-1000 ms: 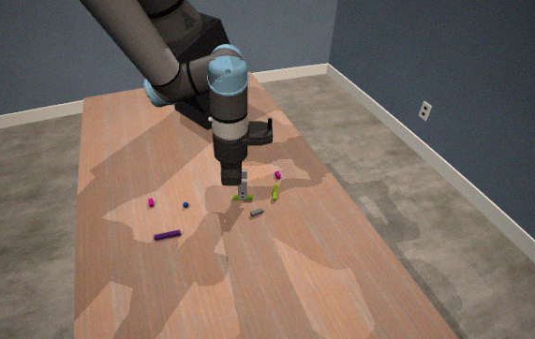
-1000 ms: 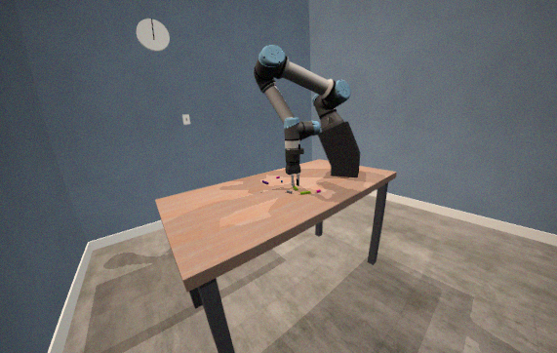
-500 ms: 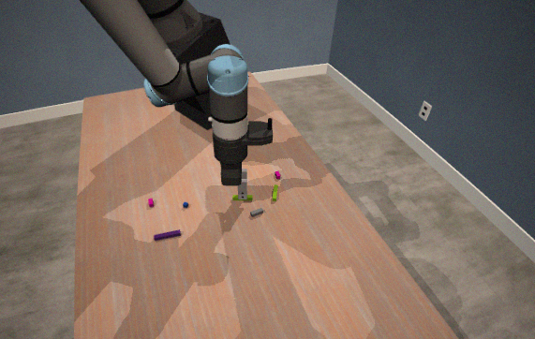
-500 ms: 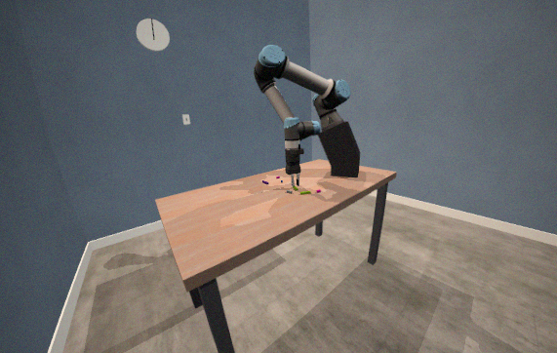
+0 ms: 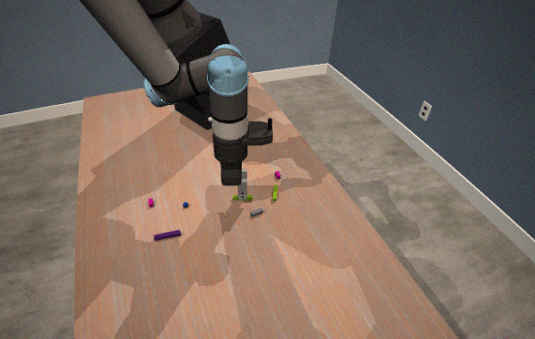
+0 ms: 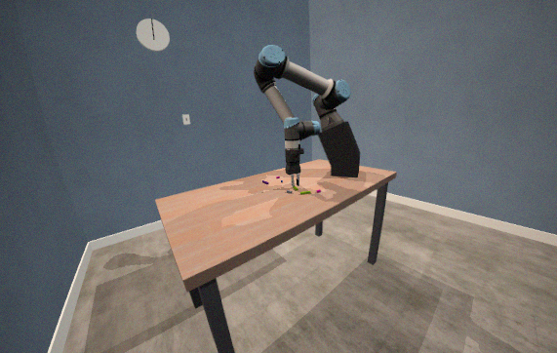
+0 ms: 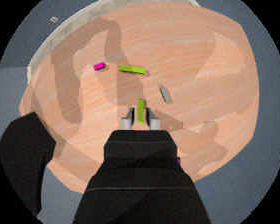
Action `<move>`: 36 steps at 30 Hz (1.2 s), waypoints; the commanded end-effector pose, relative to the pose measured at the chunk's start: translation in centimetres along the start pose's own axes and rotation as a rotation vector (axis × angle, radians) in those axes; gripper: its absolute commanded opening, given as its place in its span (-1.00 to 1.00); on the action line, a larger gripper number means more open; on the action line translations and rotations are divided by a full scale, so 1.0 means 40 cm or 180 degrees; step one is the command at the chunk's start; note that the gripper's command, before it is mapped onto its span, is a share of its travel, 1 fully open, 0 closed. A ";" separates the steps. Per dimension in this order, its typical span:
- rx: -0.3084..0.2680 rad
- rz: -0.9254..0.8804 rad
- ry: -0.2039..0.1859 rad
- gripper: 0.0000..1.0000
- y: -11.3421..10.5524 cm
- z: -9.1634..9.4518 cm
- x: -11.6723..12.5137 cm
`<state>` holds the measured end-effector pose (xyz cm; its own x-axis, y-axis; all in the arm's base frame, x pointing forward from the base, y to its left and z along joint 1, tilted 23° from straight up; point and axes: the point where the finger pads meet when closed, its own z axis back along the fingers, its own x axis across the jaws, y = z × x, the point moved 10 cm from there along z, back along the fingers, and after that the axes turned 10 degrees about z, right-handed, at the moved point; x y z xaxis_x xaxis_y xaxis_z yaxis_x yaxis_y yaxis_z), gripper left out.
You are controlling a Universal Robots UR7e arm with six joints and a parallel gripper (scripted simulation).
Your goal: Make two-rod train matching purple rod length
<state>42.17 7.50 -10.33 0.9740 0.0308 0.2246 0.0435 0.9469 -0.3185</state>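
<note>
My gripper [image 5: 244,195] points straight down at the middle of the table. Its fingers [image 5: 243,198] stand open on either side of a lime rod that lies flat on the table. In the wrist view the lime rod [image 7: 141,111] shows between the two fingertips. A second lime rod [image 5: 274,192] lies just to the right, and a grey rod [image 5: 257,212] lies in front of it. The purple rod [image 5: 167,235] lies flat at the front left. A blue rod [image 5: 185,204] and a magenta rod [image 5: 151,202] lie to the left. Another magenta rod [image 5: 277,175] lies behind the second lime rod.
The arm's base [image 6: 340,148] stands at the far end of the table, behind the rods. The wrist view also shows the second lime rod [image 7: 132,70], the grey rod [image 7: 165,94] and a magenta rod [image 7: 99,66] ahead of the fingers.
</note>
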 end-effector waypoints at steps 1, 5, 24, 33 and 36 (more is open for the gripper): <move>0.0000 -0.0009 -0.0015 0.07 -0.003 0.000 0.007; 0.0000 -0.0009 -0.0014 0.07 -0.003 0.000 0.007; 0.0000 -0.0010 -0.0012 0.07 -0.003 -0.036 0.007; 0.0000 -0.0010 -0.0012 0.07 -0.003 -0.044 0.007; 0.0000 -0.0007 -0.0014 0.07 -0.002 -0.044 0.007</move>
<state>42.54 6.94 -11.84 0.9742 0.0298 0.2236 0.0441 0.9469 -0.3184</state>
